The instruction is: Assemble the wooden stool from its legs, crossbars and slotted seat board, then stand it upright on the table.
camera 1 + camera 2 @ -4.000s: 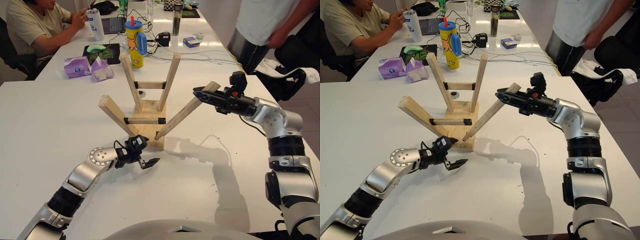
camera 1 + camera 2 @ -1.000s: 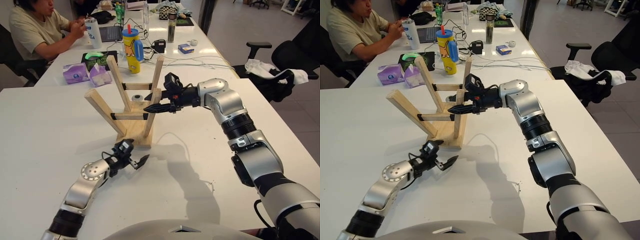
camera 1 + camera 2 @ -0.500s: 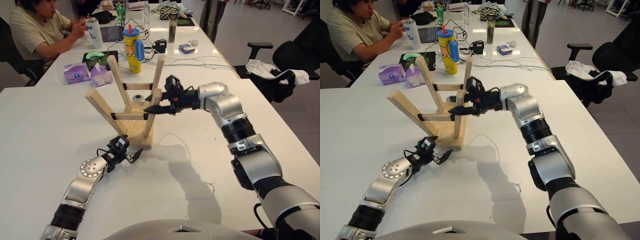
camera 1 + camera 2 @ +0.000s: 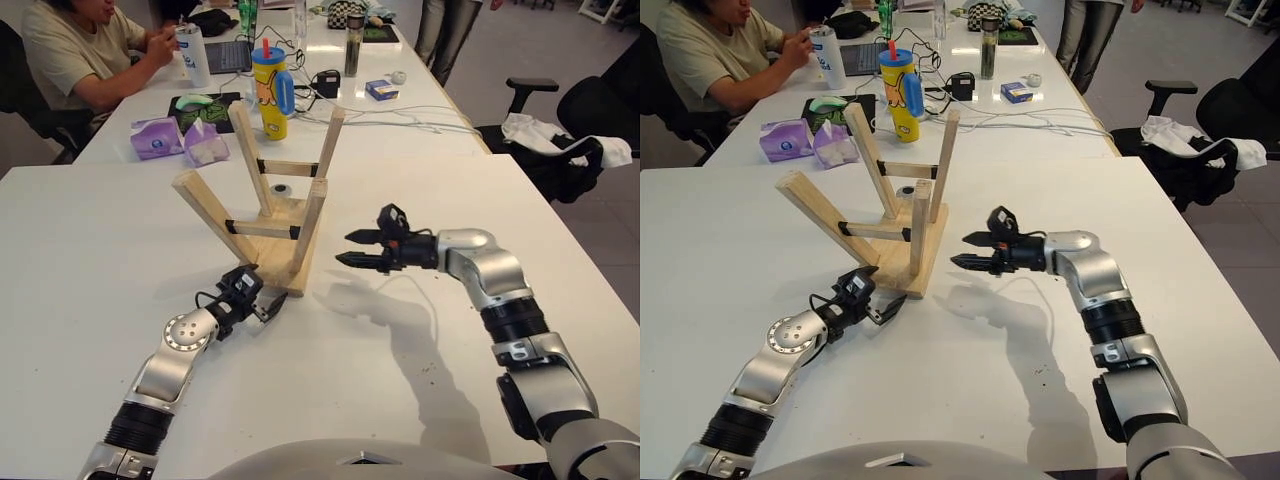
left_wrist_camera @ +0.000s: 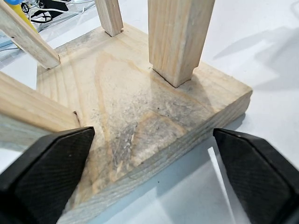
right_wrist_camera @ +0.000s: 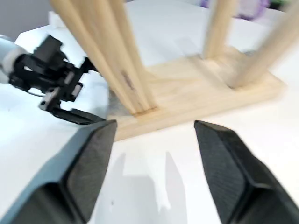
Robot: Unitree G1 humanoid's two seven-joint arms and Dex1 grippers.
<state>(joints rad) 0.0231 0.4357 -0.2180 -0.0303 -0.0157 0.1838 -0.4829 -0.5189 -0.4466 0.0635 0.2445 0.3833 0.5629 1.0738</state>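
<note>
Your right tool [image 4: 345, 249] has released the leg [image 4: 308, 235] and withdrawn, fingers apart; left tool [image 4: 268, 303], also apart, faces the seat board [image 5: 140, 116]. Ahead, the stool [image 4: 270, 228] is assembled but inverted; upright it.

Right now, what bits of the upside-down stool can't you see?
1. Seat board top face: eye views, it faces down onto the table.
2. Leg ends: left wrist view, cut off by the picture's edge.
3. Where the legs enter the board: right wrist view, blurred.
4. Whether the left end effector touches the board: eye views, too small to tell.
</note>
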